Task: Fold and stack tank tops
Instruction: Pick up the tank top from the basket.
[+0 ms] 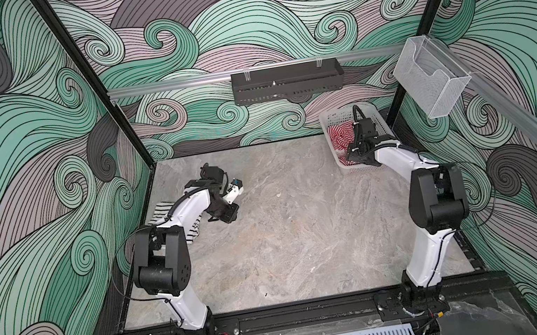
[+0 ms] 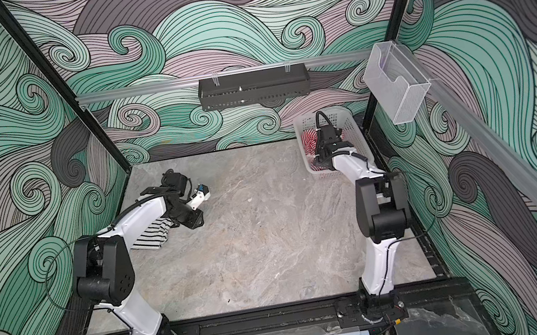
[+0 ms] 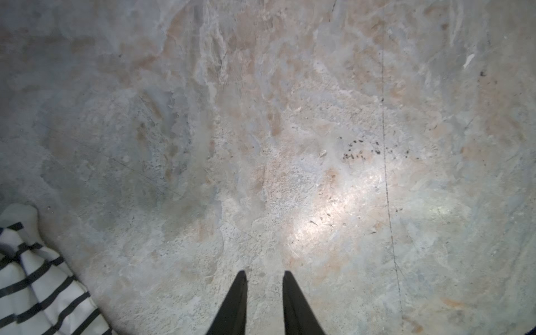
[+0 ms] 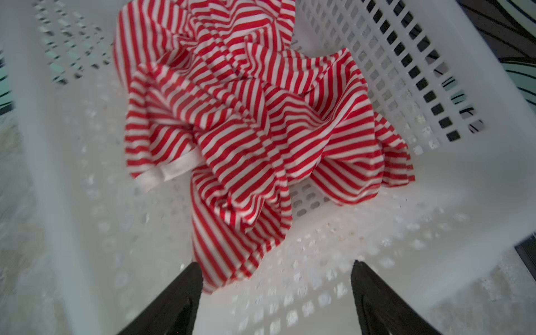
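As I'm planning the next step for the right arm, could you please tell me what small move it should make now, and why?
Probably lower the right gripper onto the nearest fold of the red-and-white tank top and close. Its jaws stand wide open and empty over that crumpled top, which lies in the white perforated basket, not yet folded.

red-striped top (image 4: 246,130): red/white | black-striped top (image 3: 43,290): black/white | basket (image 4: 406,58): white | table (image 3: 261,116): grey marbling, perhaps beige-tinged

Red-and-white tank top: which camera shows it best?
Right wrist view: the red-and-white tank top fills the frame, crumpled in the basket. Both top views show only a small, partly hidden patch; the left wrist view shows none.
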Available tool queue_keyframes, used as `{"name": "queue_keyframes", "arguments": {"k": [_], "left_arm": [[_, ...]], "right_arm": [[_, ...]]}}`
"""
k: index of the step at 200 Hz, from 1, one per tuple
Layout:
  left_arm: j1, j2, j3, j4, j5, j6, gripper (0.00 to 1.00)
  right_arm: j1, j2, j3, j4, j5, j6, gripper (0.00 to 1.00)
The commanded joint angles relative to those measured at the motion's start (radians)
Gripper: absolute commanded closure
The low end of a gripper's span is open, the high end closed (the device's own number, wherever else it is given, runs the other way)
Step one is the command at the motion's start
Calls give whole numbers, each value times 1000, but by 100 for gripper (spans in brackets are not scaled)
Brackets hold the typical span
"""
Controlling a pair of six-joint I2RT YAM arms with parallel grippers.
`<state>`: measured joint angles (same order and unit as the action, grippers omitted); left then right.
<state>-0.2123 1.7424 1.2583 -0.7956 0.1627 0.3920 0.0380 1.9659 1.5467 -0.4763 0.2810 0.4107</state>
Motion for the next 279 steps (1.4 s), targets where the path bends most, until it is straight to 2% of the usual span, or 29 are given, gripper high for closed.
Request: {"name": "queue_keyframes", "arguments": {"k": [1,32,66,118,142,154,172,182,226,250,279], "left_arm": [[-6,-33,-15,14,22,-20,74],[-12,-46,-42,27,34,-30,74],[-19,-44,-55,24,30,-27,74],[-30,-32,-58,29,26,-31,74],[-33,-30,-50,24,20,-31,74],[-34,-29,-46,24,18,-31,74],[-36,-27,-45,22,14,-35,74],[-38,-25,-43,22,12,-35,74],[-42,-24,-45,22,8,-35,74],[-44,-19,-39,18,7,-43,74],[-48,-19,-38,25,11,-45,74]], "right_arm": [[-44,90,92,-37,-35,-9,18],[-70,218,209,-75,-166,0,19],[-70,289,293,-89,-240,-2,19],[-67,439,502,-248,-215,-36,21],[-69,466,544,-280,-210,-37,31],[-68,456,544,-280,-227,-36,48],[-67,411,511,-251,-251,-21,85],[-67,372,473,-214,-257,-12,100],[-68,162,279,-29,-265,-21,100],[-55,-54,27,205,-278,12,100],[13,-320,-220,419,-179,-1,100]]}}
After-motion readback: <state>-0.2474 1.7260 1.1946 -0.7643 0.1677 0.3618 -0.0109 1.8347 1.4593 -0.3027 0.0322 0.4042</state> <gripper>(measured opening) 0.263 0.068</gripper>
